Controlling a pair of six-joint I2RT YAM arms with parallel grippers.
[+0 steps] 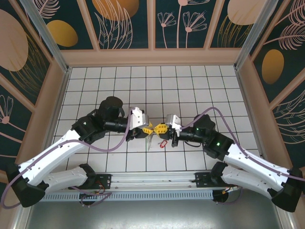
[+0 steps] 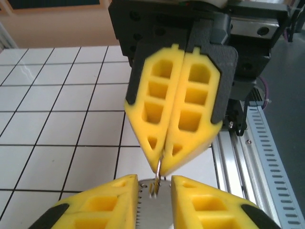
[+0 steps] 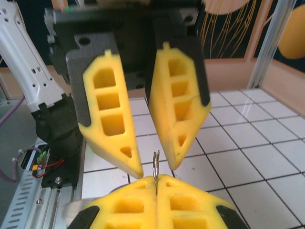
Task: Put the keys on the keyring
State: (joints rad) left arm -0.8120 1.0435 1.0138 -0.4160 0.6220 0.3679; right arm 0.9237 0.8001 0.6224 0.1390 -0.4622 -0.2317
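At the right gripper (image 3: 156, 179): yellow fingers (image 3: 171, 188) pressed flat together, no gap, pinching the keyring (image 3: 155, 164), a thin wire loop standing edge-on just above the tips. Opposite, tip to tip, the left gripper (image 3: 155, 168): fingers (image 3: 89, 114) narrowly parted, one on either side of that wire, not clamped on it; touching it or not, cannot tell. Same from the left wrist: own pads (image 2: 121, 186) apart at the bottom of the frame, wire running down from the shut tips opposite into the gap, a small brownish bit at its lower end. From above: both sets of tips meeting over the white tiled table (image 1: 190, 90), nearer its front edge than its back. Just below the meeting point, the key with the red tag (image 1: 163, 142) on the right gripper's side, a pale silvery piece (image 1: 151, 141) just beside it on the left gripper's side; hanging from the wire or lying on the tiles, cannot tell. Further out: left arm (image 1: 62, 152) and right arm (image 1: 248, 164), white and black, angling in from the near corners; a metal rail (image 1: 152, 179) across the near edge between the bases; dark patterned panels (image 1: 124, 24) walling the table.
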